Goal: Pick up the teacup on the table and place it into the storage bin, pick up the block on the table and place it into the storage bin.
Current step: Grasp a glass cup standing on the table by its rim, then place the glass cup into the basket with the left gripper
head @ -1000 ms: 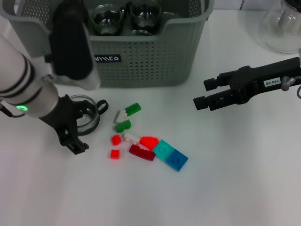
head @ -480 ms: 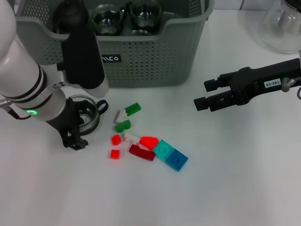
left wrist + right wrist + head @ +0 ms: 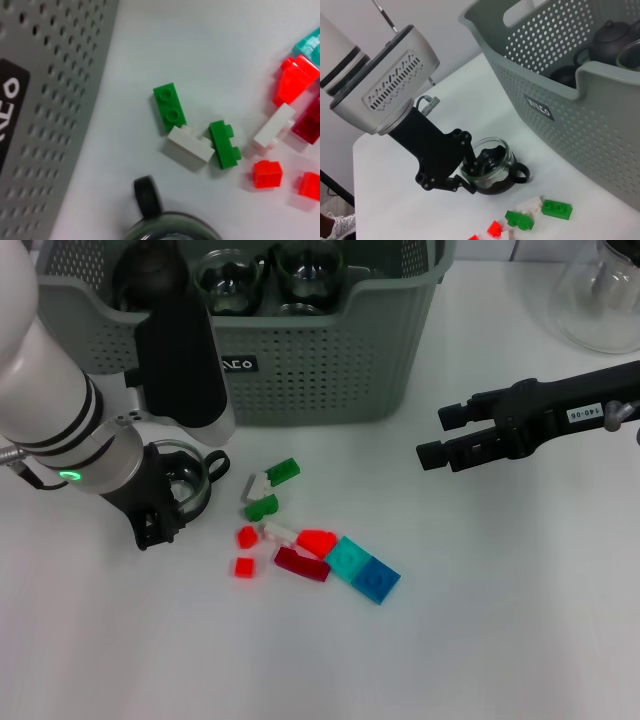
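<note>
Left gripper [image 3: 172,502]: down at the glass teacup [image 3: 185,478], one finger [image 3: 471,161] inside the bowl and the other outside against the wall, so the jaws straddle the rim; the fingers look nearly closed on the glass, though whether they actually pinch it cannot be told.
Teacup: clear glass with a dark handle [image 3: 147,197], standing upright on the white table [image 3: 500,620], handle pointing away from the gripper toward the blocks.
Storage bin [image 3: 320,360]: grey-green perforated basket just beyond the left gripper, its front wall with the small black label [image 3: 232,364] close above the teacup; glass cups [image 3: 228,282] and a dark teapot [image 3: 611,31] already sit inside.
Blocks: a loose cluster on the table just beside the teacup's handle side. Nearest are two green blocks [image 3: 169,107] with a white block [image 3: 190,144] touching between them; farther from the gripper lie small red blocks [image 3: 246,537], a dark red block [image 3: 301,564] and a teal block [image 3: 363,570].
Right gripper [image 3: 432,436]: hovers above the table, well apart from the blocks and the bin's corner, its two black fingers [image 3: 455,415] parted with nothing between them.
Glass flask [image 3: 600,295]: on the table beyond the right arm.
</note>
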Robot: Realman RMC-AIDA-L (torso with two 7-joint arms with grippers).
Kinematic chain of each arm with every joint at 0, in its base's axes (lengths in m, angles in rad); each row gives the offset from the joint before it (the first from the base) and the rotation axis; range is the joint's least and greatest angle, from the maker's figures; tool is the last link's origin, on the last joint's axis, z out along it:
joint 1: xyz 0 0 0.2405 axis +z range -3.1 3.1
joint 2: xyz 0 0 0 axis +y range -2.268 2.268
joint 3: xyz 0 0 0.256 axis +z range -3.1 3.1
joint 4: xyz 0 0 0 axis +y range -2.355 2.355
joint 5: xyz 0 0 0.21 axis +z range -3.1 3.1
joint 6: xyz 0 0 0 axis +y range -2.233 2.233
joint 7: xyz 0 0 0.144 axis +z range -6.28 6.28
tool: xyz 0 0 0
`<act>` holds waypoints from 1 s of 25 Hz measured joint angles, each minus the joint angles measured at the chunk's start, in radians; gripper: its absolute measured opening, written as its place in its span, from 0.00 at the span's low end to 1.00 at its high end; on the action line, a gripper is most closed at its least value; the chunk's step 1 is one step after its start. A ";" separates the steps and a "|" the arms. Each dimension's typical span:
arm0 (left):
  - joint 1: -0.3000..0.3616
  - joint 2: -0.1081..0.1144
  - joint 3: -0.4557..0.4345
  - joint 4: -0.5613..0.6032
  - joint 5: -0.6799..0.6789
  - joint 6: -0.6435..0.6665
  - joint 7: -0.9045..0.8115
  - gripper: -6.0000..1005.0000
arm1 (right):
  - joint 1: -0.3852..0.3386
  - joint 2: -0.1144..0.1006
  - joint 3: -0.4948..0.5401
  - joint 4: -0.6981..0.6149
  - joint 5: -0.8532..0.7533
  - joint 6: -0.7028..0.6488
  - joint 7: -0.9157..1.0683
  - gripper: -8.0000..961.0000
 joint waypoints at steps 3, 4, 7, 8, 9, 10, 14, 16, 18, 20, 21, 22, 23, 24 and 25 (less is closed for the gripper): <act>-0.001 0.000 0.004 0.008 0.001 0.022 0.002 0.18 | 0.000 -0.001 0.000 0.000 0.000 -0.002 0.000 0.95; -0.001 0.000 0.006 0.017 0.001 0.028 0.002 0.15 | 0.000 -0.001 0.000 0.000 0.000 -0.002 -0.001 0.95; 0.005 -0.001 0.001 0.057 -0.001 0.043 0.000 0.04 | 0.000 -0.001 0.001 0.000 0.000 -0.002 -0.008 0.95; 0.006 -0.001 -0.004 0.066 -0.003 0.048 0.000 0.04 | 0.000 -0.002 0.001 0.000 0.000 -0.002 -0.010 0.95; 0.008 -0.001 -0.018 0.084 -0.008 0.065 -0.001 0.04 | 0.000 -0.003 0.001 0.000 0.000 -0.003 -0.010 0.95; 0.009 -0.001 -0.035 0.102 -0.013 0.084 -0.002 0.04 | 0.000 -0.004 0.000 0.000 0.000 -0.003 -0.010 0.95; -0.009 0.004 -0.171 0.212 -0.142 0.282 0.014 0.04 | 0.000 -0.007 0.001 0.000 0.000 -0.004 -0.010 0.95; -0.060 0.009 -0.330 0.253 -0.288 0.464 0.026 0.04 | 0.000 -0.007 0.000 0.000 0.000 -0.004 -0.010 0.95; -0.085 0.016 -0.390 0.256 -0.346 0.517 0.017 0.04 | 0.000 -0.007 0.000 -0.002 0.000 -0.004 -0.010 0.95; -0.110 0.039 -0.419 0.249 -0.423 0.535 -0.011 0.04 | 0.000 -0.007 0.000 -0.005 0.000 -0.004 -0.011 0.95; -0.123 0.051 -0.420 0.241 -0.456 0.533 -0.021 0.04 | 0.000 -0.007 0.000 -0.005 0.000 -0.004 -0.011 0.95; -0.145 0.057 -0.429 0.226 -0.477 0.522 -0.025 0.04 | 0.000 -0.007 0.000 -0.005 0.000 -0.004 -0.012 0.95; -0.166 0.059 -0.441 0.214 -0.489 0.510 -0.024 0.04 | 0.001 -0.007 0.000 -0.004 0.000 -0.003 -0.013 0.95; -0.188 0.059 -0.458 0.202 -0.494 0.497 -0.018 0.04 | 0.002 -0.007 0.000 -0.002 0.000 -0.003 -0.014 0.95; -0.217 0.059 -0.484 0.192 -0.495 0.483 -0.007 0.04 | 0.003 -0.007 0.000 -0.001 0.000 -0.001 -0.015 0.95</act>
